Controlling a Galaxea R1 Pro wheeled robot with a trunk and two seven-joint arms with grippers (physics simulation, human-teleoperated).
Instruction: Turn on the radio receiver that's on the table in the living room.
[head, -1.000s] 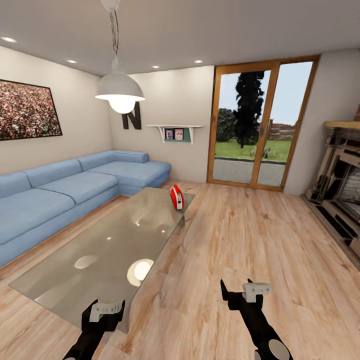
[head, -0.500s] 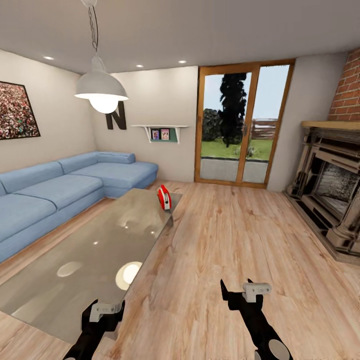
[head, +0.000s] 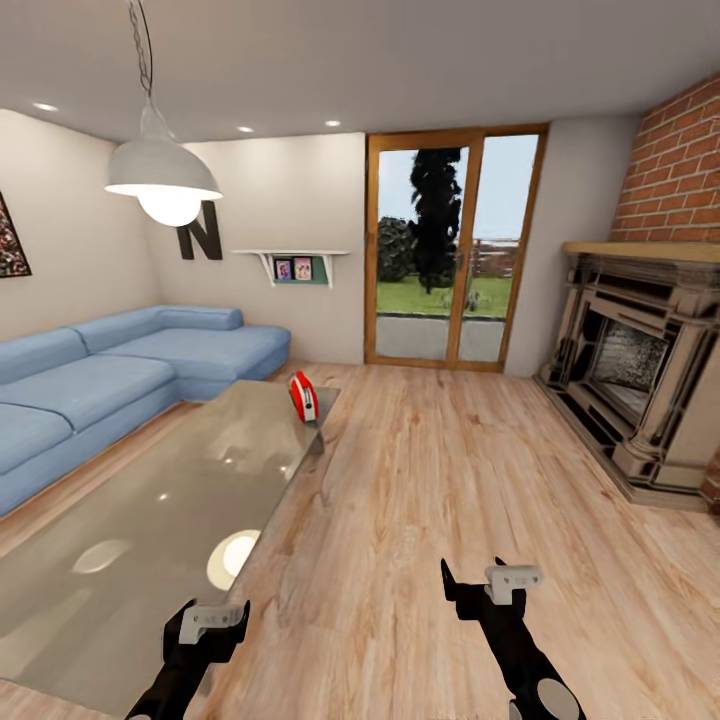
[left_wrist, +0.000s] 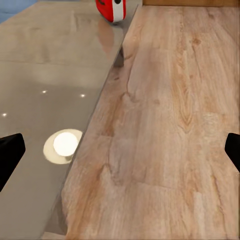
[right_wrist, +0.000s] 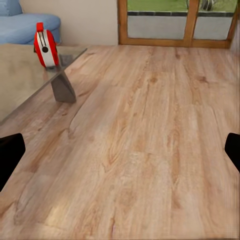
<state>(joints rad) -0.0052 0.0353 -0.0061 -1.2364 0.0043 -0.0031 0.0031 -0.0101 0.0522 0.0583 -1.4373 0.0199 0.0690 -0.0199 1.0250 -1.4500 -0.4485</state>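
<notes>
The red radio receiver (head: 303, 396) with white sides stands upright on the far right corner of the low glossy grey table (head: 170, 490) in the living room. It also appears in the left wrist view (left_wrist: 111, 9) and the right wrist view (right_wrist: 45, 46). Both grippers hang low in front of me, far short of the radio. My left gripper (head: 214, 612) is open over the table's near right edge. My right gripper (head: 476, 574) is open above bare wood floor, to the right of the table. Nothing sits between the black fingertips (left_wrist: 9, 152) (right_wrist: 9, 150).
A blue L-shaped sofa (head: 100, 380) runs along the table's left side. A brick fireplace (head: 640, 370) stands at the right wall, and a glass patio door (head: 450, 260) is straight ahead. A white pendant lamp (head: 160, 175) hangs over the table. Open wood floor (head: 450, 470) lies to the table's right.
The whole picture has slid left as the camera turned right: the fireplace has come fully into view and the wall picture has nearly left. Both arms keep their pose.
</notes>
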